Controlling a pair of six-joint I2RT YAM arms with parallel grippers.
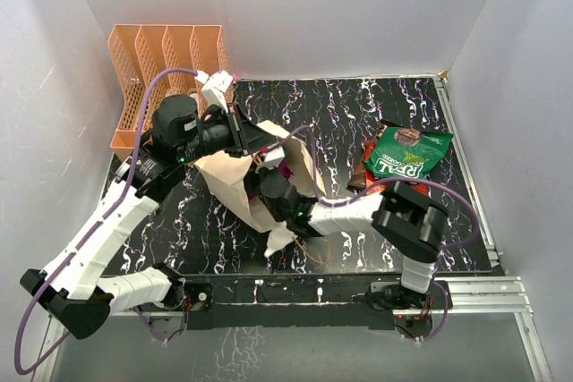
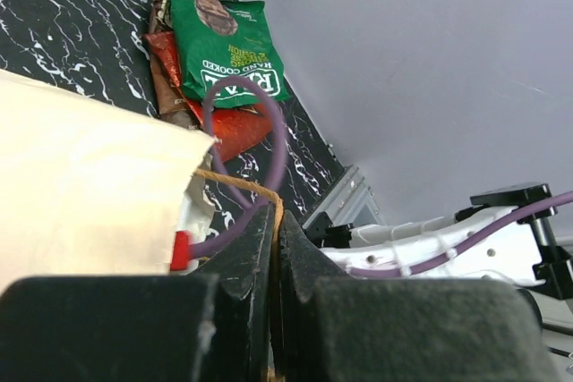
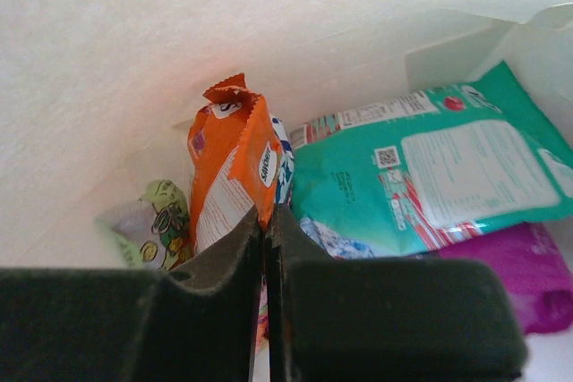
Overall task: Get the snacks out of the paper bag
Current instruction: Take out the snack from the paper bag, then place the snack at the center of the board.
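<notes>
The paper bag [image 1: 235, 178] lies on the black marbled table, its mouth facing right. My left gripper [image 2: 273, 221] is shut on the bag's brown cord handle [image 2: 235, 181] and holds the mouth up. My right gripper [image 3: 266, 221] is deep inside the bag, shut on the edge of an orange packet [image 3: 231, 167]. Beside it inside lie a teal packet [image 3: 421, 172], a purple packet [image 3: 524, 275] and a pale green-printed one [image 3: 152, 230]. Outside at the right lie a green packet [image 1: 407, 154] on a red one [image 2: 228, 127] and a dark one [image 2: 166, 87].
An orange perforated rack [image 1: 161, 78] stands at the back left against the white wall. White walls close in the table on three sides. A metal rail [image 1: 474, 288] runs along the near edge by the arm bases.
</notes>
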